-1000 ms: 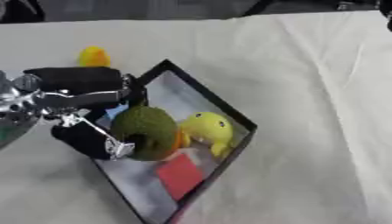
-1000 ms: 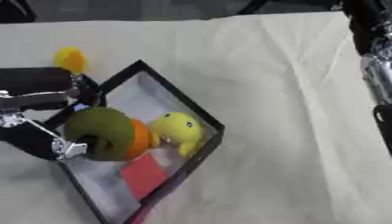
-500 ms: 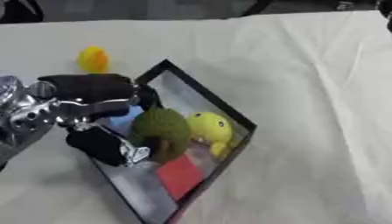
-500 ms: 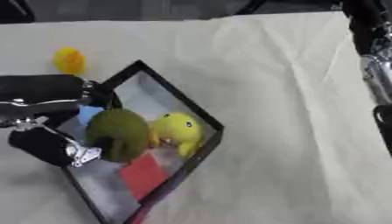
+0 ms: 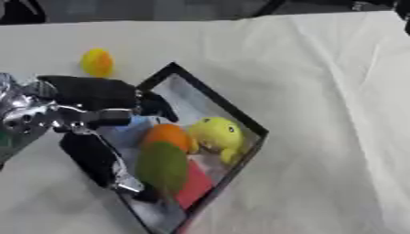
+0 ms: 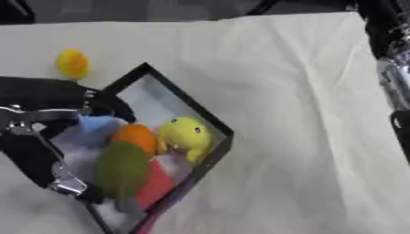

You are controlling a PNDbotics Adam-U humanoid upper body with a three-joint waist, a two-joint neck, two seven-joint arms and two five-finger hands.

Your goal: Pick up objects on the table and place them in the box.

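Observation:
My left hand (image 5: 88, 98) reaches from the left over a black-rimmed box (image 5: 220, 100) that lies askew on the white cloth. Its thumb (image 5: 152, 104) and its long fingers (image 5: 94, 157) are spread apart. A blurred green toy and an orange one lie in the box beside the fingertips, with nothing curled round them. A yellow plush toy (image 5: 216, 135), a red piece (image 5: 195, 185) and a pale blue thing (image 6: 96, 128) are also inside. A small yellow and orange toy (image 5: 97, 61) sits on the cloth behind the box.
Part of my right arm (image 6: 394, 68) runs down the right edge of the right eye view; its hand does not show. Wide white cloth (image 5: 320, 114) spreads to the right of the box. A dark strip runs along the table's far edge.
The green toy has gone from between my left thumb and fingers down toward the near end of the box. The hand has opened and shifted slightly.

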